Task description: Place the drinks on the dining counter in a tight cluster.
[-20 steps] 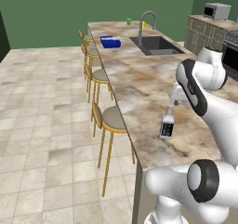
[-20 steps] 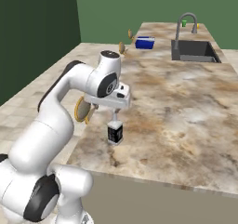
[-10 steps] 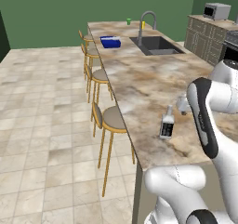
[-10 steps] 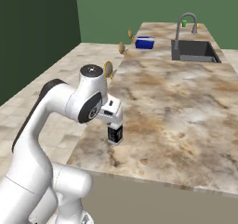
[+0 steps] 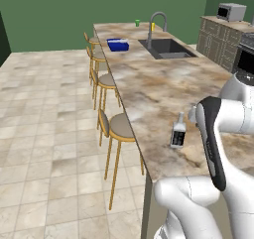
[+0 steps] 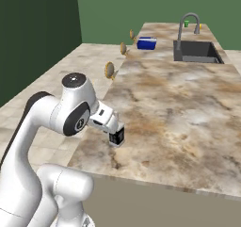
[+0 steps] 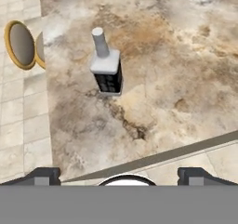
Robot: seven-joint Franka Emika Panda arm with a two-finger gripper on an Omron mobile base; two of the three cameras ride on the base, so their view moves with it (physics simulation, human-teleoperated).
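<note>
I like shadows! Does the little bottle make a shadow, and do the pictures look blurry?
In the hand view the small whitish bottle stands on the dining counter with only a faint dark patch at its base; in the left base view its label looks soft and unreadable; in the right base view the arm covers part of it.

my arm covers part of the whitish bottle (image 6: 116, 137) in the right base view, and i can't read its label (too small); the gripper's fingertips are cut off below.

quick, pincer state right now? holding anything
Pincer: open and holding nothing; the small whitish black-labelled bottle stands free on the tan-brown marbled counter.
</note>
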